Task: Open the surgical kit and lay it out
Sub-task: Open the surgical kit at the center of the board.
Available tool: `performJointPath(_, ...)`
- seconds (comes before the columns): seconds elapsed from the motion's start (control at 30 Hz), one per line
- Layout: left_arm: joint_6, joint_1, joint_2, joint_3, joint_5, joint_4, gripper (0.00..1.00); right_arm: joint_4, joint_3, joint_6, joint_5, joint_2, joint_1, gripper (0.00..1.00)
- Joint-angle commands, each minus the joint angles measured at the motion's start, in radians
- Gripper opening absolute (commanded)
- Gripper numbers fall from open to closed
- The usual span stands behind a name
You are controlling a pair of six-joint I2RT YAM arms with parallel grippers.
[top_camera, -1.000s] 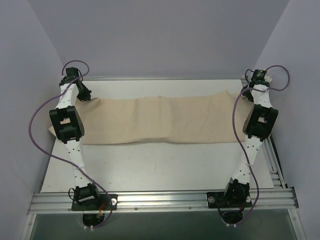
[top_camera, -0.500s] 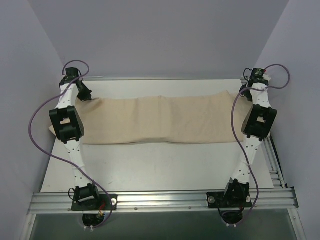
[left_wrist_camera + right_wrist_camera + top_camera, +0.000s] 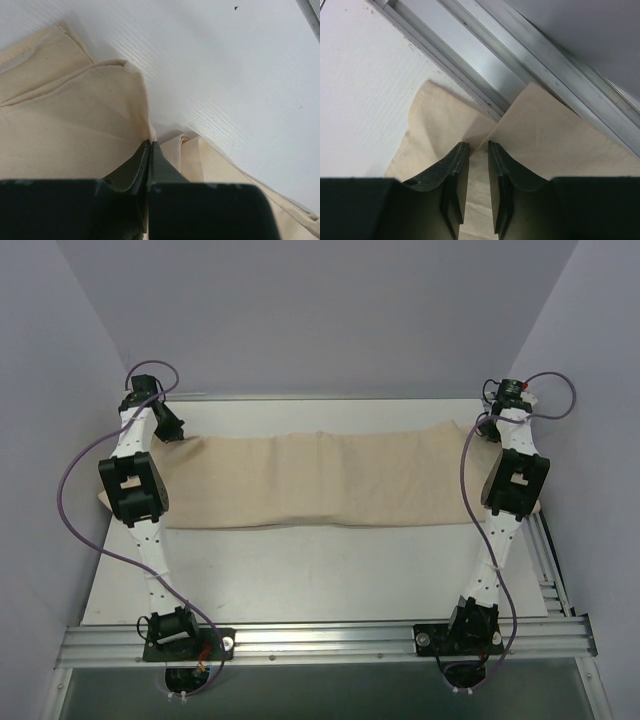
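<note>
- Table [image 3: 320,570]: white, unmoved.
- Cloth wrap [image 3: 330,480]: beige, stretched flat across the table's far half between both arms, lying as it did a second ago.
- Right arm [image 3: 515,485]: shifted slightly left, toward the table's middle.
- Left gripper [image 3: 150,142]: fingers pressed together on a cloth corner, unchanged.
- Right gripper [image 3: 478,145]: fingers narrowly parted astride a cloth fold beside the aluminium rail [image 3: 520,75]; no pinch can be made out.

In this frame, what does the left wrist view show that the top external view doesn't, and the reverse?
Left wrist only: the left gripper shut, jaws together, pinching a raised edge of the cloth wrap, with the stitched hems of layered folds visible. Top external only: the whole wrap spread as a long band between both arms, the right arm over its right end, and the aluminium frame at the near edge. Both: beige cloth lying on the white table.
</note>
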Motion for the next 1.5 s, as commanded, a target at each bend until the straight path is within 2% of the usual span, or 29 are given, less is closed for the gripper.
performJointPath(0.0,-0.003,-0.003,-0.057,0.015,0.021,0.046,0.02,-0.012,0.006,0.019,-0.004,0.003,-0.001,0.22)
performJointPath(0.1,-0.003,-0.002,-0.06,0.008,0.021,0.046,0.02,-0.008,-0.005,0.019,0.011,-0.01,-0.005,0.11)
performJointPath(0.13,-0.003,-0.002,-0.062,0.003,0.021,0.048,0.02,-0.007,-0.012,0.019,0.013,-0.016,-0.008,0.05)
performJointPath(0.23,0.002,-0.002,-0.066,-0.005,0.018,0.046,0.02,-0.002,-0.034,0.019,0.031,-0.038,-0.014,0.0)
performJointPath(0.53,-0.001,0.001,-0.086,0.015,0.009,0.014,0.02,-0.011,-0.074,-0.007,0.068,-0.158,-0.033,0.0)
performJointPath(0.7,0.02,0.003,-0.137,0.003,-0.015,-0.01,0.02,-0.094,-0.08,-0.001,0.033,-0.228,-0.044,0.0)
performJointPath(0.93,0.063,0.012,-0.229,-0.101,-0.069,-0.035,0.02,-0.131,-0.163,-0.001,-0.006,-0.323,-0.056,0.0)
performJointPath(1.13,0.023,0.023,-0.353,-0.235,-0.04,-0.039,0.02,-0.188,-0.17,0.012,-0.038,-0.38,-0.059,0.0)
performJointPath(1.27,-0.007,0.024,-0.436,-0.325,0.004,-0.062,0.02,-0.235,-0.248,0.019,-0.046,-0.438,-0.062,0.0)
performJointPath(1.47,0.006,0.035,-0.647,-0.534,0.021,-0.035,0.02,-0.239,-0.417,0.027,-0.044,-0.589,-0.067,0.0)
